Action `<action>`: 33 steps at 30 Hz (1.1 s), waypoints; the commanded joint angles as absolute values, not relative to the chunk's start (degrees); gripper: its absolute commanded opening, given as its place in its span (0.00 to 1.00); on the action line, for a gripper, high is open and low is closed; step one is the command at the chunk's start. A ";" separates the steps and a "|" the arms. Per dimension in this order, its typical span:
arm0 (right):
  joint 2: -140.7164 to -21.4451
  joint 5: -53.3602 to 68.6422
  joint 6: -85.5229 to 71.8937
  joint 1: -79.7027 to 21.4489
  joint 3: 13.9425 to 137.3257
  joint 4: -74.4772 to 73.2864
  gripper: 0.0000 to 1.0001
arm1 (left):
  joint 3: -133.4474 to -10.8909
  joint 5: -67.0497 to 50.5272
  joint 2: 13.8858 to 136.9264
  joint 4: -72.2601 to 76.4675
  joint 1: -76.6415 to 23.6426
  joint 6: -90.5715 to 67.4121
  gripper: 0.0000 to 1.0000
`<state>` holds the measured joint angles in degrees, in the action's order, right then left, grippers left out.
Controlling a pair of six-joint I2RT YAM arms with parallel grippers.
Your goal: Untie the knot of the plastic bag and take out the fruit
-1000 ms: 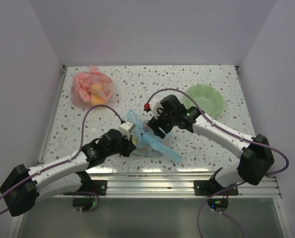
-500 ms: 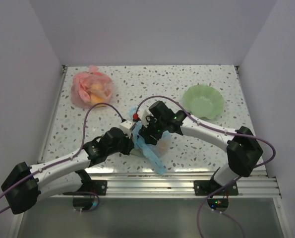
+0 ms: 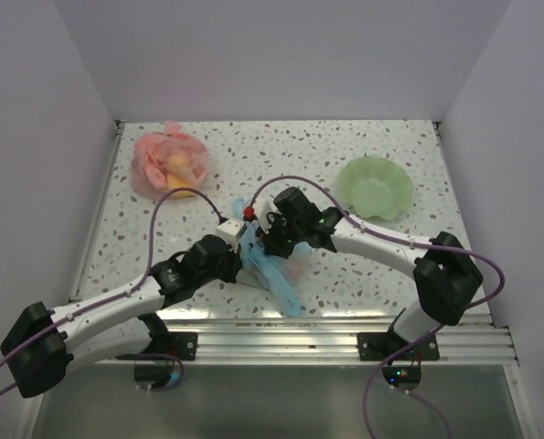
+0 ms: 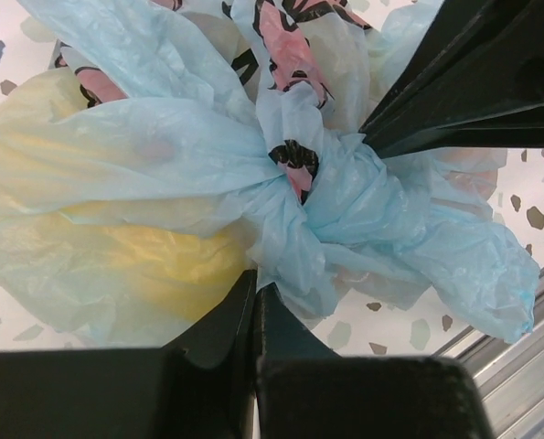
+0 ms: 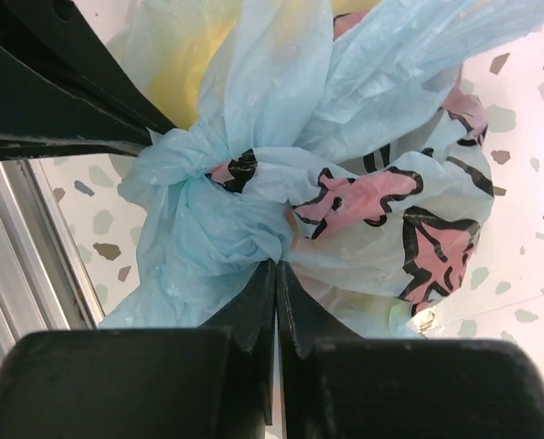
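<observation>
Pinching the plastic bag (image 3: pixel 276 274) at the front of the table (image 3: pixel 372 274), the left gripper (image 4: pixel 256 293) and right gripper (image 5: pixel 276 270) are both squeezed shut by its knot (image 4: pixel 345 187). The knot is tied, so the fruit (image 4: pixel 162 261) sits inside.

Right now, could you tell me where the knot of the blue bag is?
From above, the knot lies front-centre on the table, between the left gripper and the right gripper, both shut on the plastic bag.
</observation>
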<state>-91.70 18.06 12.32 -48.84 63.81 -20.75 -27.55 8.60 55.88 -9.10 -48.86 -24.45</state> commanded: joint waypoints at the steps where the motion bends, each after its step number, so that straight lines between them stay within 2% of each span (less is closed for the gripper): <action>1: -88.95 14.69 9.76 -48.69 61.44 -16.62 0.00 | -29.62 13.44 53.27 -9.14 -47.90 -25.40 0.00; 11: -80.17 0.20 -7.90 -37.63 51.08 -12.66 0.00 | -27.86 20.21 48.08 -14.93 -41.84 -29.09 0.00; 17: -72.17 -8.17 -18.61 -35.68 46.24 -13.88 0.00 | -28.21 24.16 48.86 -18.72 -36.65 -34.27 0.00; 23: -67.24 -1.69 -16.54 -35.77 45.61 -13.88 0.00 | -30.67 20.93 51.76 -15.48 -36.56 -32.09 0.01; 25: -66.80 -0.26 -14.95 -36.38 46.40 -15.02 0.00 | -31.98 18.82 51.33 -14.24 -36.56 -29.37 0.16; 26: -66.62 1.13 -13.29 -37.43 47.02 -15.55 0.00 | -32.69 16.37 51.07 -13.72 -36.56 -28.40 0.34; 27: -66.53 1.58 -12.31 -37.88 47.28 -15.99 0.00 | -33.39 15.39 50.89 -13.36 -36.56 -27.00 0.42; 28: -66.36 2.28 -11.00 -38.84 47.81 -16.26 0.00 | -35.05 14.51 50.63 -13.36 -36.56 -26.55 0.60; 30: -66.36 2.63 -9.94 -39.55 48.16 -16.52 0.00 | -37.25 12.14 50.71 -15.11 -36.56 -26.19 0.73; 32: -66.71 3.07 -8.53 -40.51 48.60 -16.78 0.00 | -40.33 8.73 51.41 -16.25 -36.65 -26.10 0.81; 33: -66.80 3.16 -8.18 -40.87 48.69 -16.79 0.00 | -41.04 7.40 52.03 -16.17 -36.82 -25.93 0.82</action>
<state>-67.96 1.26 -11.60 -39.64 45.84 -16.16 -36.21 12.88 51.66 -16.45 -36.86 -27.83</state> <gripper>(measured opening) 0.008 0.807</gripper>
